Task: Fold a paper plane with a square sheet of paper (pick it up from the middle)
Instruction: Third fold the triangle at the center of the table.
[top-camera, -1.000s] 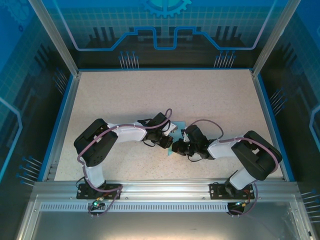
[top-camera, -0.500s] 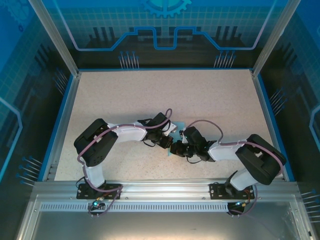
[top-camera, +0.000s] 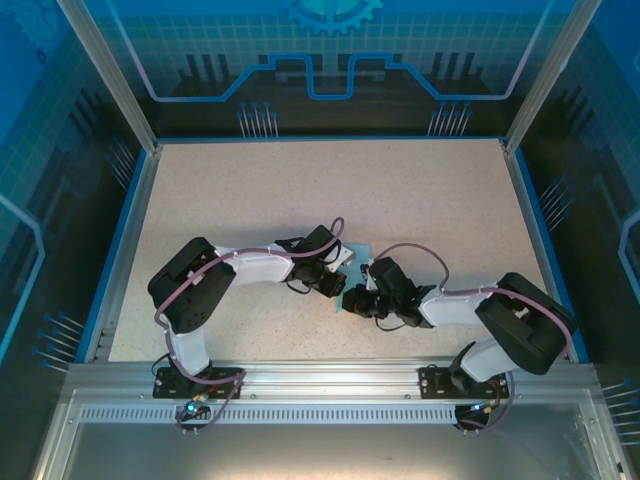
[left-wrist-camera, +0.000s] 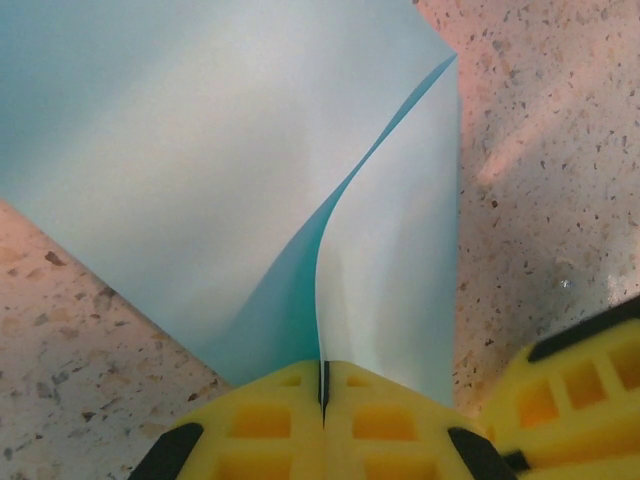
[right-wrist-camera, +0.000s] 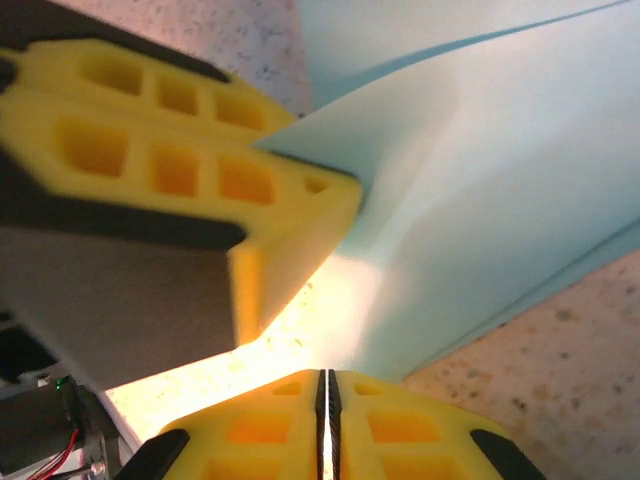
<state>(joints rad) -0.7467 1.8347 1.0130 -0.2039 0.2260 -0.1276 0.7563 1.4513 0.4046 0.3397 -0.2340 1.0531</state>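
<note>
- Between the jaws of the left gripper (left-wrist-camera: 323, 385): the sheet (left-wrist-camera: 200, 170) is clamped, with the pads pressed flat together on it. A loose edge of the folded-over layer curves from the seam up to the right, lying over the rest of the sheet.
- Right gripper (right-wrist-camera: 324, 385): pads slightly apart, a narrow gap between them. The sheet passes beyond the tips, with no paper between the jaws.
- Change over the last second: the right gripper has slid in toward the left one. The left pads now sit just ahead and left of the right jaws, nearly tip to tip. The left arm has not moved.
- Sheet between the two sets of jaws bows upward, not flat.
- Reading: only the left gripper holds the sheet, probably setting the centre crease. Folding is at an early stage.
- Risk: thin paper, so an uneven pull could skew the crease or tear it.
</note>
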